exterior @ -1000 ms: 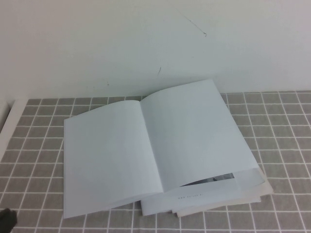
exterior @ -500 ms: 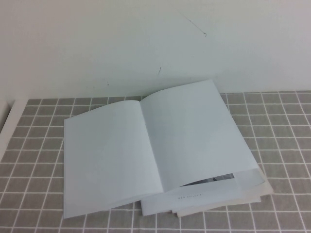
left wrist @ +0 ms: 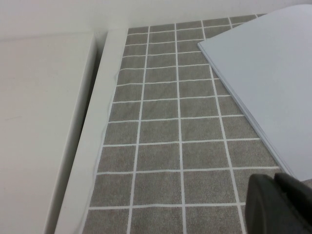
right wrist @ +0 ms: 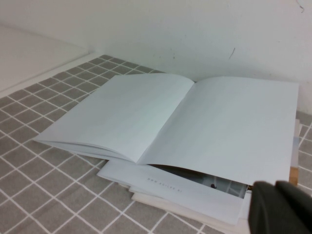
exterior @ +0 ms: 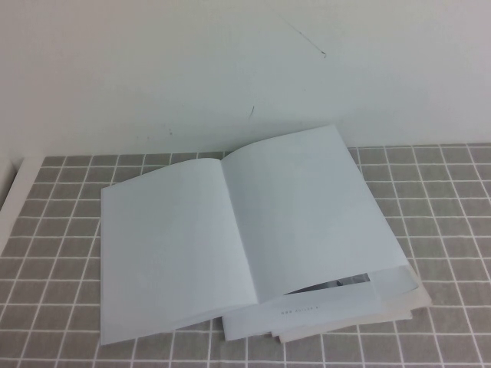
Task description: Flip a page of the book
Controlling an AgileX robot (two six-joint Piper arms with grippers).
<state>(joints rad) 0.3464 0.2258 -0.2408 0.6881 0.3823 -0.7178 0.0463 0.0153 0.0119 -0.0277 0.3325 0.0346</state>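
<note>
The book (exterior: 230, 238) lies open on the grey tiled mat, both facing sheets blank. Its right sheet (exterior: 307, 207) bows up at the near edge, and a strip of dark print (exterior: 337, 282) shows beneath it. The page's printed face is hidden, so I cannot tell which sheet it is. The book also shows in the left wrist view (left wrist: 273, 73) and the right wrist view (right wrist: 185, 117). My left gripper (left wrist: 274, 184) is shut and empty over the mat, off the book's left side. My right gripper (right wrist: 274, 187) is shut and empty, off the book's near right corner. Neither shows in the high view.
More white sheets (exterior: 322, 314), one with a short line of text, stick out under the book's near edge. A raised white ledge (left wrist: 92, 136) borders the mat on the left. A white wall (exterior: 230, 69) stands close behind the book. Tiled mat (exterior: 445, 199) lies bare to the right.
One second ago a dark gripper tip showed at the bottom left corner of the high view. It has drawn back out of that view. The book has not moved.
</note>
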